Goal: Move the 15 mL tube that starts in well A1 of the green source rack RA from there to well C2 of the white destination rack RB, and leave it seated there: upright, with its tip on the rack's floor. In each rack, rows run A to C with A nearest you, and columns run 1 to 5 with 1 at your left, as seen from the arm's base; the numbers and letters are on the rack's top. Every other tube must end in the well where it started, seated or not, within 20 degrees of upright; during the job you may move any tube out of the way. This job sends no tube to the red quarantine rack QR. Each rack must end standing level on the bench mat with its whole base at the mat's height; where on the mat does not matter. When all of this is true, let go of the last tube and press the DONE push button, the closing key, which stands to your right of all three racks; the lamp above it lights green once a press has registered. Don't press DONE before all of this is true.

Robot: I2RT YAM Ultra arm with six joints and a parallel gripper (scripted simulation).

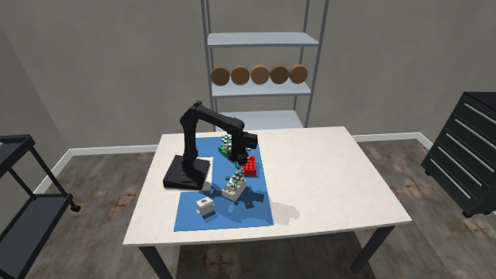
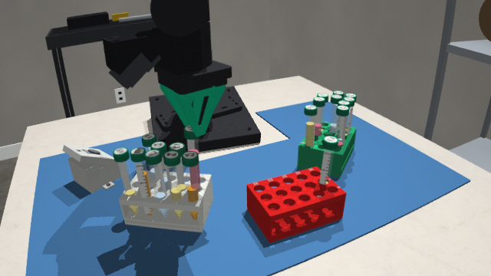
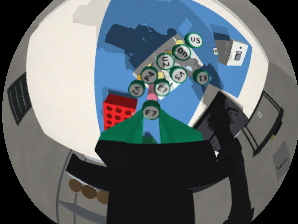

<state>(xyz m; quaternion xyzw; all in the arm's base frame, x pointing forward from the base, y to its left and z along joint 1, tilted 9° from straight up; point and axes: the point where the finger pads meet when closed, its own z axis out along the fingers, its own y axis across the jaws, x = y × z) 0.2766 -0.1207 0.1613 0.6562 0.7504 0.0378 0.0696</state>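
Grey walls and a metal shelf unit (image 1: 208,77) back the white bench (image 1: 329,174) with its blue mat (image 2: 383,169). Clamped on a green-capped pink 15 mL tube (image 2: 192,161), the green-fingered gripper (image 2: 190,132) hangs over the white destination rack (image 2: 205,192), far from the green source rack (image 2: 341,151). The placing step seems underway; next comes a straight descent into C2, then release.

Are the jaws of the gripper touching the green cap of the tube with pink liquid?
Touching. In the exterior view the green jaws of the gripper close on the cap of the pink tube, held above the white rack.
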